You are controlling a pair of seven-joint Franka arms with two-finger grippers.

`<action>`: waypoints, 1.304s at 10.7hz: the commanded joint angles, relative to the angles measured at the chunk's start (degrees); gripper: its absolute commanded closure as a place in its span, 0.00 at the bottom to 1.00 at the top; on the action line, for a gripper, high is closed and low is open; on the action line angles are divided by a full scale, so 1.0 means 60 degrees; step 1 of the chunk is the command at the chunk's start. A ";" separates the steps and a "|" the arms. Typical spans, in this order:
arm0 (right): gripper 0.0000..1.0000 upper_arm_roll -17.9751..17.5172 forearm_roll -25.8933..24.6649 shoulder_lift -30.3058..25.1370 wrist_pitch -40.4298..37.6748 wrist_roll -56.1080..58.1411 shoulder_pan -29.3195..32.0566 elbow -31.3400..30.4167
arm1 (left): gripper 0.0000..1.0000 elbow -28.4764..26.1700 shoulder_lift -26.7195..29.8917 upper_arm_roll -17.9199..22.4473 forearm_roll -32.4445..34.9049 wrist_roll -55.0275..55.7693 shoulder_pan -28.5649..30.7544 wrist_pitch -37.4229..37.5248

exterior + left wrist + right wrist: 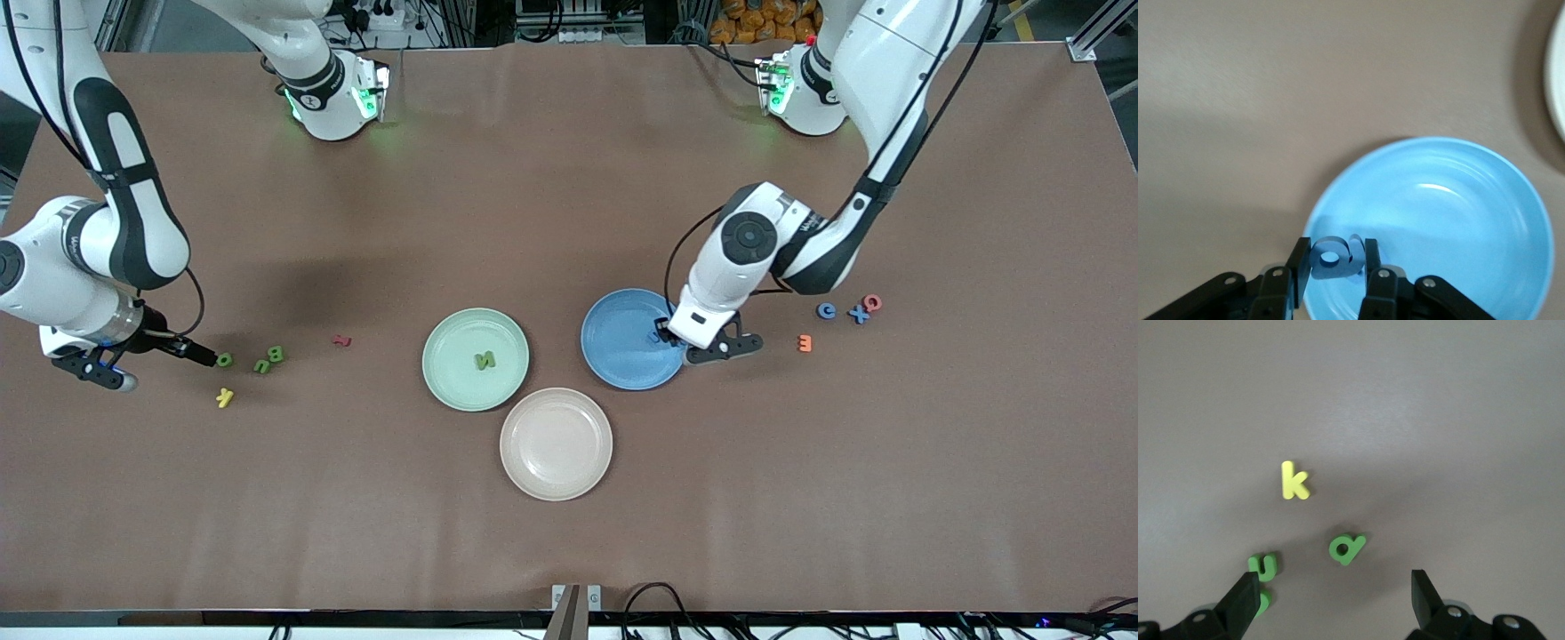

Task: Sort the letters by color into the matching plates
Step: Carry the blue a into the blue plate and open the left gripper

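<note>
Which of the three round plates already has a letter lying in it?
The pale mint green plate, with a green letter N resting in its middle. The pinkish-beige plate holds none; in the medium blue plate a blue letter lies too, besides the one in the left gripper.

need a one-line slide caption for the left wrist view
Left gripper holds a blue letter between its fingers over the rim of the blue plate.

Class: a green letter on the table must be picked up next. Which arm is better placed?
Right. Its open hand hovers over the green d; the left hand holds a blue letter over the blue plate.
</note>
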State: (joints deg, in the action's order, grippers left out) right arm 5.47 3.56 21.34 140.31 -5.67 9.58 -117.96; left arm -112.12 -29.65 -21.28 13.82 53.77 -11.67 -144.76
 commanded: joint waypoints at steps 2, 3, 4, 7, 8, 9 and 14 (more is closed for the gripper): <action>0.00 -0.0135 0.0065 0.0075 0.0681 -0.2710 0.0147 -0.0291 | 1.00 0.0156 0.0094 0.0118 0.0202 0.1040 -0.0777 0.0190; 0.00 -0.0121 0.0080 0.0207 0.0958 -0.3283 0.0147 -0.0291 | 1.00 0.0244 0.0079 0.0147 0.0231 0.1260 -0.0997 0.0350; 0.00 -0.0121 0.0080 0.0324 0.1106 -0.3593 0.0147 -0.0291 | 1.00 0.0477 0.0050 0.0148 0.0246 0.1407 -0.1130 0.0685; 0.00 -0.0135 0.0124 0.0734 0.1692 -0.4704 0.0147 -0.0276 | 1.00 0.0962 -0.0155 0.0162 0.0246 0.1891 -0.1540 0.1011; 0.00 -0.0135 0.0124 0.0808 0.1708 -0.4912 0.0132 -0.0276 | 0.77 0.0977 -0.0156 0.0177 0.0261 0.1834 -0.1527 0.1011; 0.00 -0.0135 0.0124 0.0838 0.1708 -0.5103 0.0117 -0.0276 | 0.14 0.0963 -0.0170 0.0177 0.0478 0.1717 -0.1512 0.1011; 0.00 -0.0135 0.0182 0.1262 0.1839 -0.5456 0.0132 -0.0291 | 0.00 0.0919 -0.0170 0.0191 0.0832 0.1687 -0.1352 0.1216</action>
State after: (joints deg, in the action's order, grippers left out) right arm 5.13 3.71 27.73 150.03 -37.48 9.99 -119.58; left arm -107.56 -30.20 -20.43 16.79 63.12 -20.27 -138.91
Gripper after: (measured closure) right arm 0.000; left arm 0.075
